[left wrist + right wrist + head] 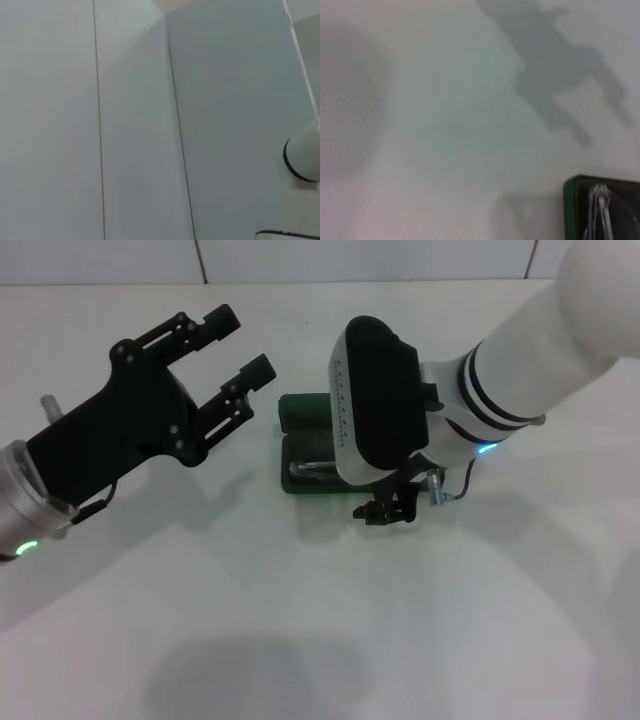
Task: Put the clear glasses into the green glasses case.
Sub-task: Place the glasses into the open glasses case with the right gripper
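The green glasses case (297, 412) lies open at the table's middle, largely covered by my right arm's wrist (375, 405). In its dark lining rest the clear glasses (312, 468). The right wrist view shows a corner of the green case (568, 199) with the clear glasses (599, 207) lying inside it. My right gripper is down over the case, and its fingers show below the wrist housing. My left gripper (243, 342) hangs open above the table just left of the case, holding nothing.
A white table (300, 620) spreads all around the case. A white panelled wall (130, 120) stands behind. The left wrist view catches only the wall and a piece of my right arm (302, 157).
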Tool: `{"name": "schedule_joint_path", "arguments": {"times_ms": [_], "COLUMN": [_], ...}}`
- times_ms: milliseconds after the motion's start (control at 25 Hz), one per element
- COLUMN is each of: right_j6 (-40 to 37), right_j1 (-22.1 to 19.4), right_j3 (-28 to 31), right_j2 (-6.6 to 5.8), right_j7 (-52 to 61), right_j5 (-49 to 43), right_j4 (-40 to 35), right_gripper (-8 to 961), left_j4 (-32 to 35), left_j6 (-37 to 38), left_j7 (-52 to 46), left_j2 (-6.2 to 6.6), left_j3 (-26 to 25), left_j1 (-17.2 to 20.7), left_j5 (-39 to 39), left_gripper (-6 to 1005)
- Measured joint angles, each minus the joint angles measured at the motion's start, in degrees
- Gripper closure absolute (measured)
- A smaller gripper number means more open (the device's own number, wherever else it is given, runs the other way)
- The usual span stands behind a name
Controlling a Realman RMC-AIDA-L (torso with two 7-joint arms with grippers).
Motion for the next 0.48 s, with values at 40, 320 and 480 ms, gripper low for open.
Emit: {"name": "schedule_joint_path", "arguments": {"times_ms": [40,320,480], "right_j6": [0.26,1.34,1.34], "right_j1": [0.01,-0.22,-0.44], "right_j3": [0.0,0.61,1.0], "right_j2": [0.0,0.0,0.0], "right_j7": [0.0,0.08,0.08], "right_j5": [-0.02,-0.54,-0.79], "right_j4": [0.35,1.28,0.81], "right_gripper": [545,544,544], "left_j4": [0.0,0.0,0.0], "left_j6": [-0.06,-0.13,-0.13], "left_j7": [-0.02,0.12,0.17], "left_j2": [-0.04,-0.49,-0.56], "left_j3": [0.0,0.0,0.0], "left_j1": [-0.07,-0.28,-0.28], "left_j5": [0.0,0.0,0.0], "left_gripper": [429,429,429]}}
